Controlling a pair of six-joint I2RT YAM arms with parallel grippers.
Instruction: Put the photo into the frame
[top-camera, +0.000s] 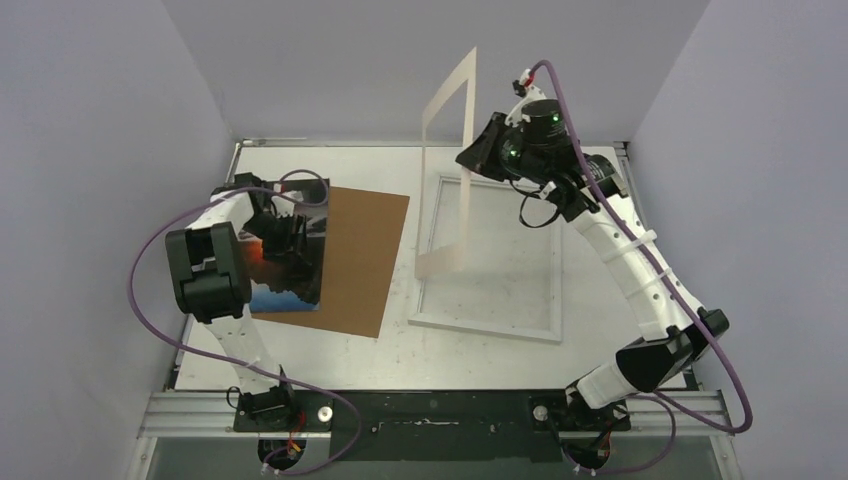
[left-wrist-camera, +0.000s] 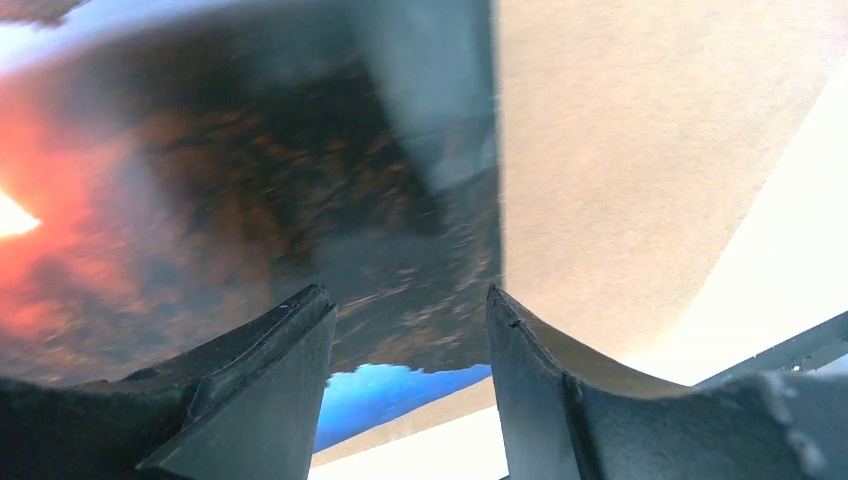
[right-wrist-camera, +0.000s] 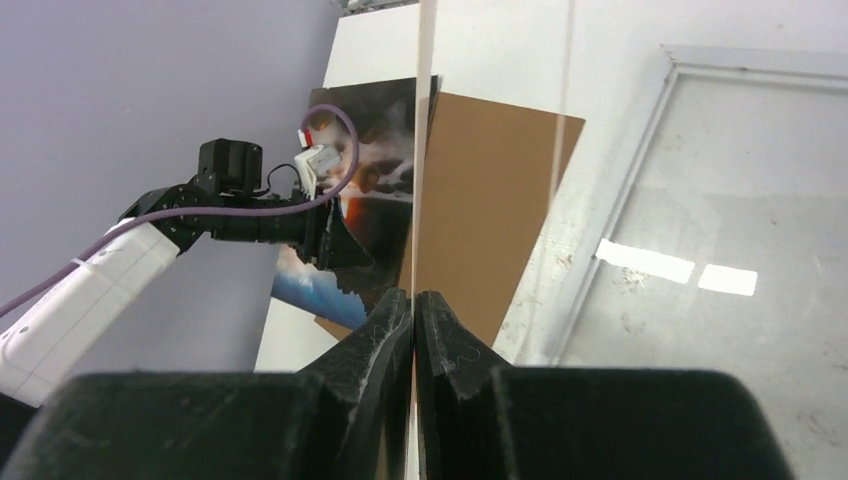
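White tabletop (top-camera: 480, 360) w/ lilac walls is seen from above. The photo (top-camera: 292, 292) lies flat at left on a brown backing board (top-camera: 365, 260), the frame (top-camera: 485, 328) flat at right, apart from both. A thin cream mat (top-camera: 448, 92) is held upright over the frame by the right gripper (top-camera: 466, 160).

Only the R wrist view shows those jaws pinched tight on the mat's edge (right-wrist-camera: 420, 150). The left gripper (top-camera: 285, 235) hangs over the photo. Only the L wrist view shows its fingers (left-wrist-camera: 270, 340) parted approx. halfway w/ nothing gripped, over the photo's edge.
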